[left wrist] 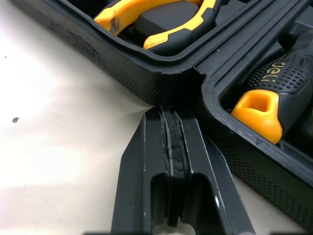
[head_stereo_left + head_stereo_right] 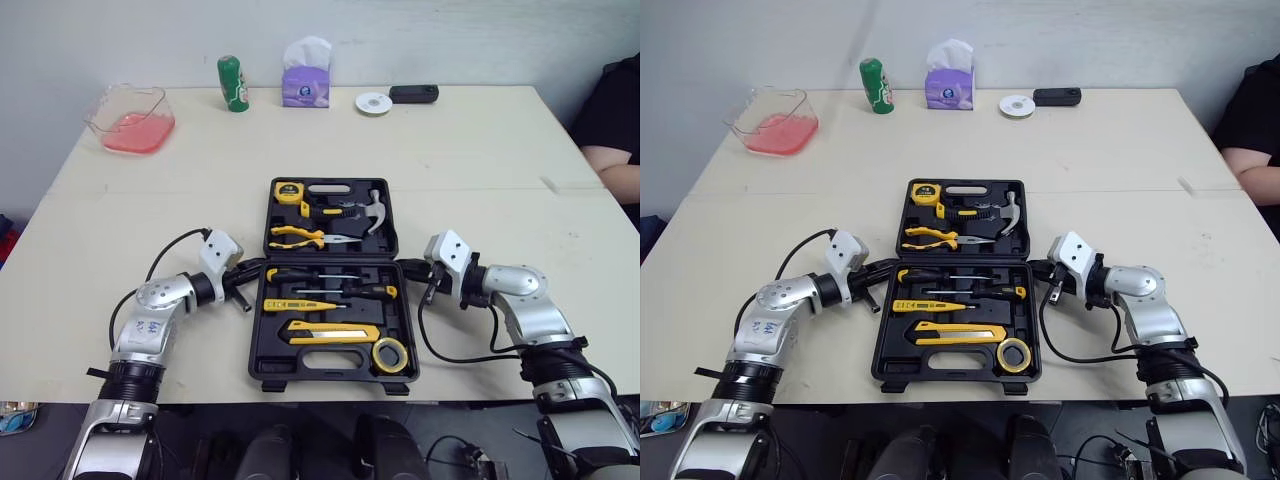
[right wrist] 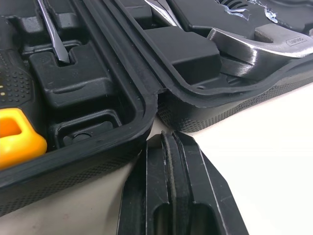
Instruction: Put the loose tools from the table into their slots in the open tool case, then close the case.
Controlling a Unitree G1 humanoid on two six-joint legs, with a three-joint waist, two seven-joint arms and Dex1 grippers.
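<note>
The black tool case (image 2: 330, 378) lies open in the middle of the table. Its far half holds a tape measure (image 2: 289, 192), pliers (image 2: 300, 236) and a hammer (image 2: 374, 212). The near half holds screwdrivers (image 2: 340, 292), a yellow utility knife (image 2: 330, 332) and a tape roll (image 2: 390, 354). My left gripper (image 2: 255, 268) is shut, with its tips at the case's left hinge notch (image 1: 168, 110). My right gripper (image 2: 405, 268) is shut too, with its tips at the right hinge notch (image 3: 168, 137). Neither holds anything.
Along the far edge stand a pink-filled clear container (image 2: 132, 120), a green can (image 2: 233, 83), a tissue pack (image 2: 306, 80), a white disc (image 2: 373, 103) and a black device (image 2: 414, 94). A person's arm (image 2: 615, 170) rests at the table's right edge.
</note>
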